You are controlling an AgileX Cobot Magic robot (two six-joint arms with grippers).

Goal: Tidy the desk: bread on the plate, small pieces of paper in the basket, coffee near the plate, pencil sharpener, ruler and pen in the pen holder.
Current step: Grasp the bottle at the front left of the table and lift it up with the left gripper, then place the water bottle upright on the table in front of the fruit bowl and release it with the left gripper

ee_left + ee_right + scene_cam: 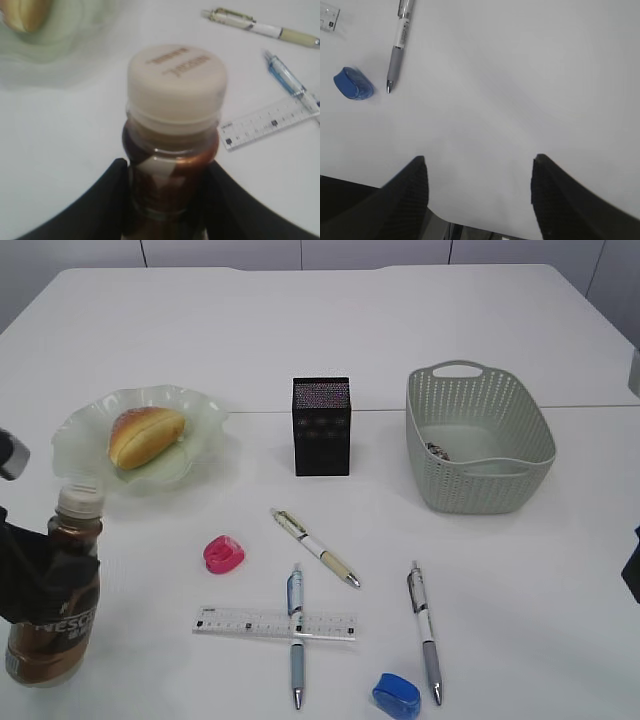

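Note:
At the front left, my left gripper (40, 575) is shut on the brown coffee (58, 625) bottle just below its off-white cap (176, 82), with a black finger on each side of the neck. The bottle stands roughly upright, in front of the green plate (205, 412) that holds the bread (146, 435). The black mesh pen holder (321, 426) stands mid-desk. Three pens (315, 547) (296, 640) (424, 630), the clear ruler (240, 623), a pink sharpener (224, 554) and a blue sharpener (397, 696) lie in front. My right gripper (479, 165) hangs open over bare desk (530, 75).
The sage-green basket (415, 430) sits at the right rear with a small scrap (437, 450) inside. The middle pen lies across the ruler. Only a dark bit of the right arm (632, 565) shows at the right edge.

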